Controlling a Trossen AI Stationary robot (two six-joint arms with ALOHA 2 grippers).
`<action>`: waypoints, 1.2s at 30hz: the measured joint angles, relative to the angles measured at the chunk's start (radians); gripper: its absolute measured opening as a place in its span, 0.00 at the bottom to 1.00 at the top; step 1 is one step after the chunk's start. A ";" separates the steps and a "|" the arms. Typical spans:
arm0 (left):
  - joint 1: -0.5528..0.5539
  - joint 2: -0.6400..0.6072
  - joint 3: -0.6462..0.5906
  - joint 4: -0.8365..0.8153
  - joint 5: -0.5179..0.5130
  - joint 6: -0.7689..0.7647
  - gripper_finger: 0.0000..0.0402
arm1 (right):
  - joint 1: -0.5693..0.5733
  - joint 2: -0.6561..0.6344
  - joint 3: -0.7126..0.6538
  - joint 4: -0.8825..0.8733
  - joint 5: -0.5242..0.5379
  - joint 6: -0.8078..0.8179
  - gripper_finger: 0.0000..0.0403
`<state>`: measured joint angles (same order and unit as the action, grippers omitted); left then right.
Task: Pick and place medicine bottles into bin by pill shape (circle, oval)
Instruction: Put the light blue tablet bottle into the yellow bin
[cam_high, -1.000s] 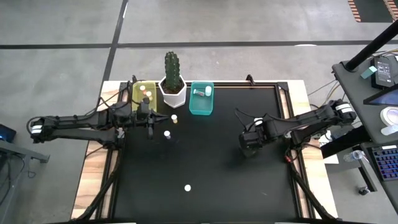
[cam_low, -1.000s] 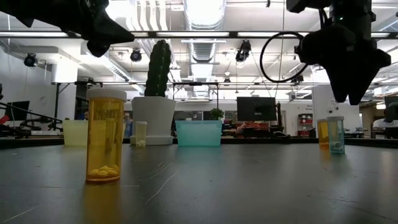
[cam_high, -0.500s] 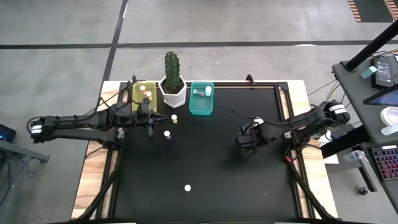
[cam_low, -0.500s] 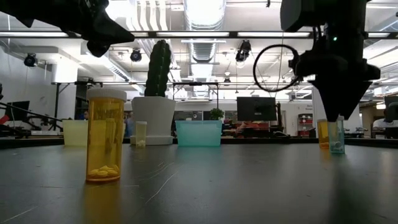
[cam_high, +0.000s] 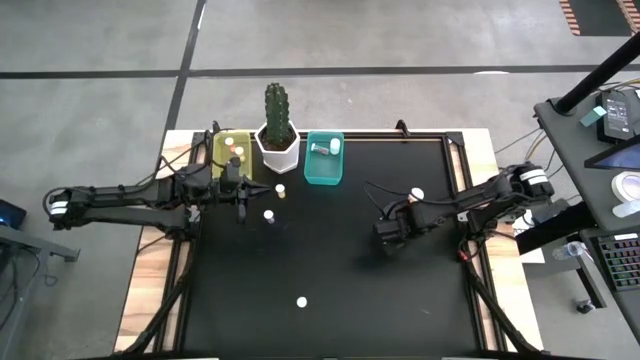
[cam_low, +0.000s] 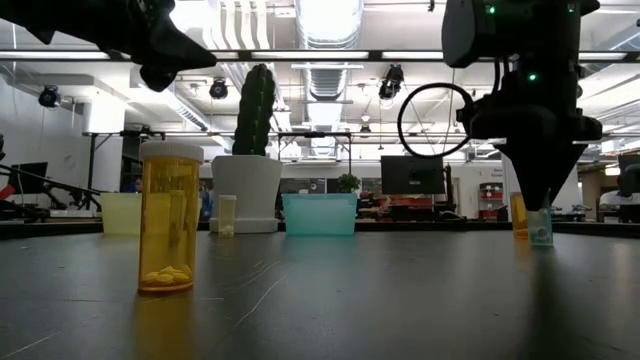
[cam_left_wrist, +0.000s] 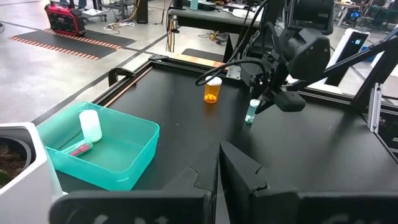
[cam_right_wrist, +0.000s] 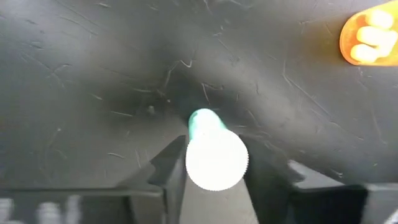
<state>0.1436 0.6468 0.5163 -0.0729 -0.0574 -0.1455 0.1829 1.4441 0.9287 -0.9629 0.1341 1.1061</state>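
Because sorting goes 1 bottle at a time, the right gripper (cam_right_wrist: 214, 177) hangs over a small teal bottle (cam_left_wrist: 251, 111) on the desk (cam_high: 330, 270), fingers apart on either side, not yet clamped. Beside the yellow bin (cam_high: 222, 140), the left gripper (cam_high: 241, 205) waits; whether it is parted or closed I cannot tell. The teal bin (cam_left_wrist: 134, 165) holds 2 bottles.

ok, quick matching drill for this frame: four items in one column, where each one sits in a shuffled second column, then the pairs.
Items
1. right claw
2. left claw
3. teal bin
4. cactus pot

Places
A. between the yellow bin and the teal bin
B. straddling a small teal bottle
C. holds a white-capped bottle lying down
D. near the yellow bin

Pairs: 1-B, 2-D, 3-C, 4-A
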 joint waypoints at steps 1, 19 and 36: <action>0.000 0.000 0.000 0.003 0.000 0.000 0.00 | 0.000 -0.002 0.000 0.001 0.000 -0.001 0.30; -0.027 0.124 0.003 0.057 0.001 -0.006 0.00 | 0.000 -0.061 0.048 0.229 0.077 -0.238 0.27; -0.110 0.411 0.006 0.439 0.150 -0.025 0.00 | -0.064 -0.068 0.047 0.847 0.076 -0.715 0.27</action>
<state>0.0337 1.0581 0.5228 0.3666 0.0924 -0.1702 0.1192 1.3766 0.9752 -0.1154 0.2099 0.3907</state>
